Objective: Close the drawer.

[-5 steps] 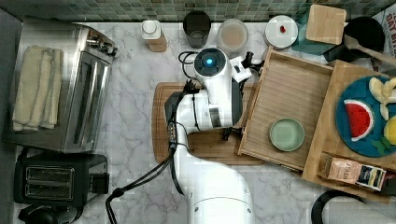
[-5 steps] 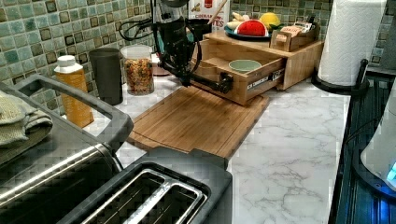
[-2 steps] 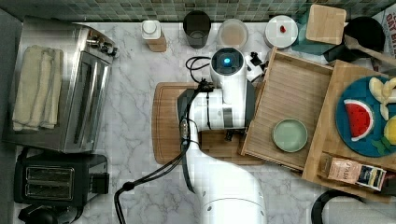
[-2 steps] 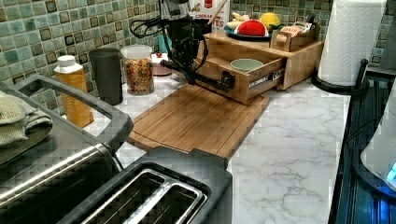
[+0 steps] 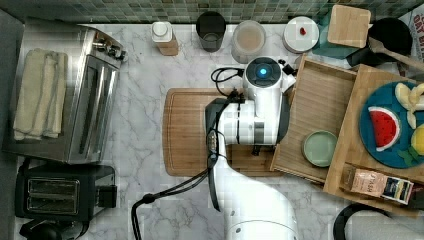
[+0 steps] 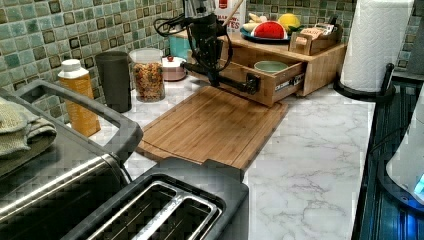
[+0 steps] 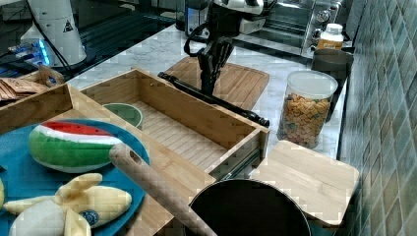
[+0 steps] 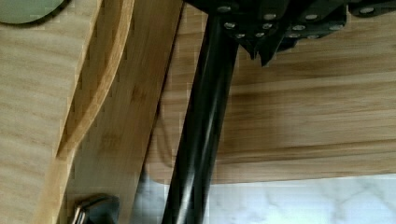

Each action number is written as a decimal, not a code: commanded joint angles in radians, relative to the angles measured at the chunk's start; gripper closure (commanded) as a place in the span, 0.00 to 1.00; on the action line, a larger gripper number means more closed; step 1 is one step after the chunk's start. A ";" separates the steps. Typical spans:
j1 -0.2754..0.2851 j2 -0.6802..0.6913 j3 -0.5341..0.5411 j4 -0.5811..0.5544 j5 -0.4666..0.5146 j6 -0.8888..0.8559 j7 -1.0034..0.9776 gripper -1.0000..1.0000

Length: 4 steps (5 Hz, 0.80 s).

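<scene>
Drawer sticks partway out of the wooden stand, a green bowl inside. Fingers press closed against its black handle, above the cutting board.

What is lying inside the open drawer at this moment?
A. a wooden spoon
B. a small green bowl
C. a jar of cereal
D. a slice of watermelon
B: the right view shows a small green bowl on the bottom of the open drawer, and the top view shows the same.
</scene>
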 commanded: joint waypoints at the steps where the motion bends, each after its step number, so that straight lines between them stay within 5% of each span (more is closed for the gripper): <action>1: -0.216 -0.118 -0.188 -0.003 -0.028 0.135 -0.252 1.00; 4: -0.256 -0.083 -0.324 -0.053 -0.133 0.305 -0.298 1.00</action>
